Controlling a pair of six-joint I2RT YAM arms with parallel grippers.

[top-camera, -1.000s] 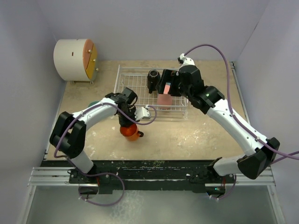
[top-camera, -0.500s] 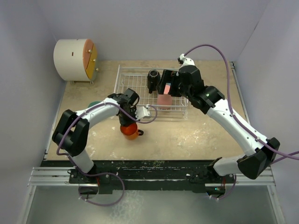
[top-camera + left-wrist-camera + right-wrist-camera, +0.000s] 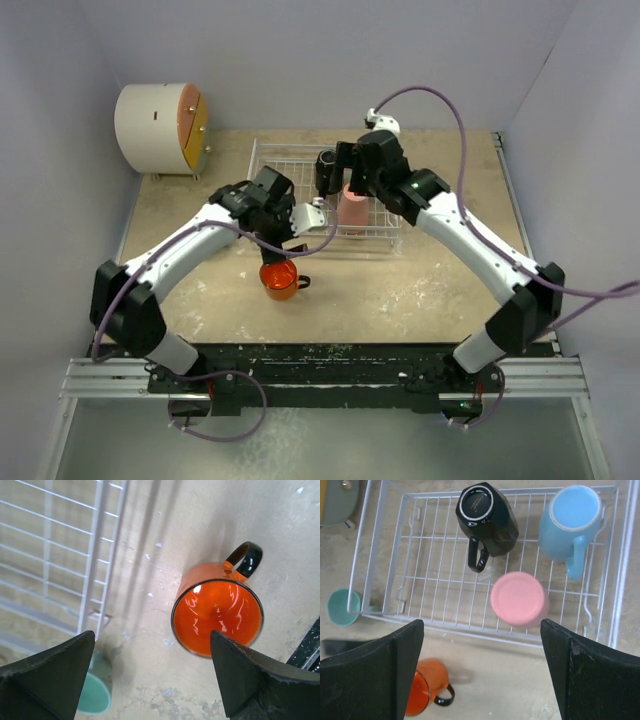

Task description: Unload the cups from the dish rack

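Note:
The orange mug (image 3: 279, 279) (image 3: 217, 615) (image 3: 422, 687) stands upright on the table in front of the dish rack (image 3: 275, 175) (image 3: 375, 555) (image 3: 100, 555). My left gripper (image 3: 285, 243) (image 3: 152, 640) hangs open above the table beside it, holding nothing. The teal-green mug (image 3: 95, 692) (image 3: 342, 607) stands on the table by the rack's left front corner. Inside the rack are a black mug (image 3: 327, 170) (image 3: 487, 517), a light blue mug (image 3: 570, 522) and a pink tumbler (image 3: 352, 208) (image 3: 520, 599) with its bottom up. My right gripper (image 3: 345, 178) (image 3: 481, 630) hovers open above the rack's front edge.
A white drum with an orange-yellow face (image 3: 160, 128) stands at the table's back left corner. Purple walls close in the table on three sides. The black base rail runs along the near edge (image 3: 320, 355).
My left gripper has opened, let go of the orange mug and lifted back toward the rack; the mug stays on the table. My right arm is still over the rack.

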